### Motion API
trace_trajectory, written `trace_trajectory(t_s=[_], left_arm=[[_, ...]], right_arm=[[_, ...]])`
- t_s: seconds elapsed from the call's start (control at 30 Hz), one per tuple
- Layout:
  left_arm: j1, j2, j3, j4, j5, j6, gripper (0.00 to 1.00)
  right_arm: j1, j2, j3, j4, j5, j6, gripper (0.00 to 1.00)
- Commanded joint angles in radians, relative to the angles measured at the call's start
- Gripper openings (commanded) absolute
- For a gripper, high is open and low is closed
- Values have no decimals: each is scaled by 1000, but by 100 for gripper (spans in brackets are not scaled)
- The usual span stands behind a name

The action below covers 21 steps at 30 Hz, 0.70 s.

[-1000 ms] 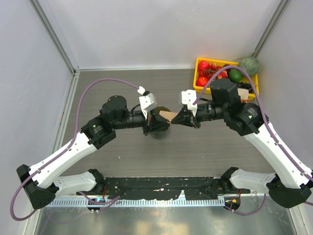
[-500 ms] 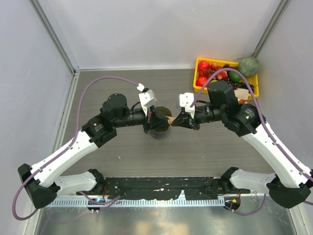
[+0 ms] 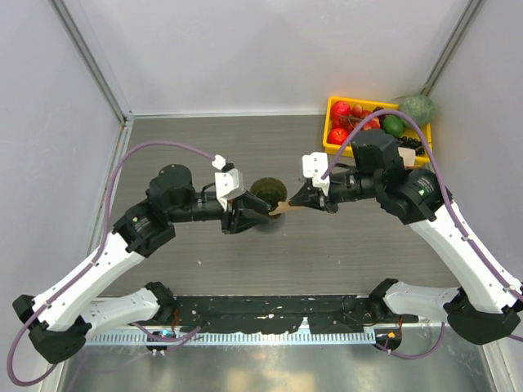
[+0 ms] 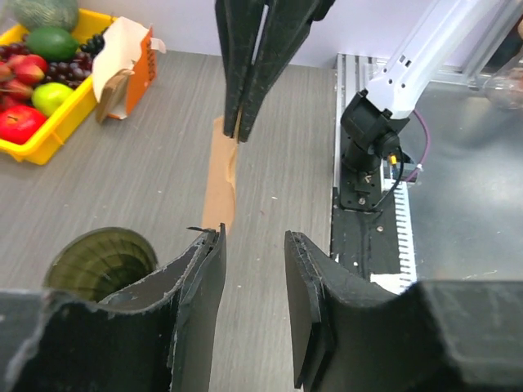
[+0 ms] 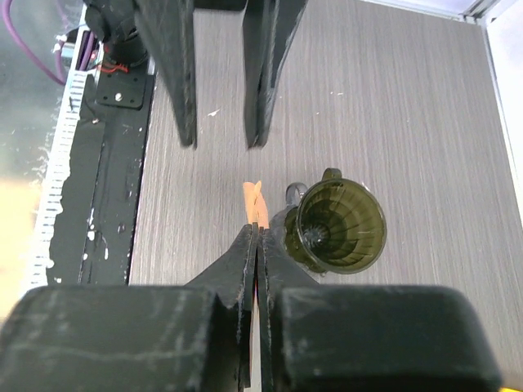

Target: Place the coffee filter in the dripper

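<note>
The coffee filter (image 3: 282, 209) (image 4: 219, 192) (image 5: 252, 202) is flat-folded tan paper, held edge-up in the air, just beside the dripper (image 3: 266, 193) (image 4: 102, 261) (image 5: 339, 227) and outside it, on the side towards the arms' bases. One end of it is pinched in the right tool (image 3: 296, 204) (image 5: 255, 237) (image 4: 239, 131), whose two fingers are pressed together on the paper. The other end sticks out free towards the left arm.

The dripper stands upright on a clear glass server, dark olive, with its ribbed mouth facing up and its small handle on the left arm's side.

Facing the right tool across the filter is the left tool (image 3: 253, 216) (image 4: 253, 245) (image 5: 221, 139), its fingers spread with a clear gap between them and nothing in it. The right wrist view shows its tips short of the paper's free end.

Far off at the bench's back right corner sits a yellow tray (image 3: 331, 122) (image 4: 49, 114) of fruit, with an orange-and-white carton (image 4: 122, 57) beside it.
</note>
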<state>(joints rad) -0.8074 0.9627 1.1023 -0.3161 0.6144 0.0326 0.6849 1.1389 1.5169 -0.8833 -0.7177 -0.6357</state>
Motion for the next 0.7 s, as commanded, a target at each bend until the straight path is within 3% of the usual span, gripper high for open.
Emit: trace_trajectory(t_s=[0.0, 0.2, 0.4, 0.67], left_arm=[[20, -32, 73, -50, 34, 105, 41], [-9, 19, 105, -64, 103, 128, 45], [-53, 62, 125, -52, 127, 122, 30], [-58, 93, 133, -9, 128, 79, 20]], right_arm=[[4, -21, 16, -83, -29, -107, 5], [31, -21, 6, -112, -45, -144, 5], [41, -15, 3, -95, -46, -127, 5], [54, -14, 2, -108, -60, -142, 5]])
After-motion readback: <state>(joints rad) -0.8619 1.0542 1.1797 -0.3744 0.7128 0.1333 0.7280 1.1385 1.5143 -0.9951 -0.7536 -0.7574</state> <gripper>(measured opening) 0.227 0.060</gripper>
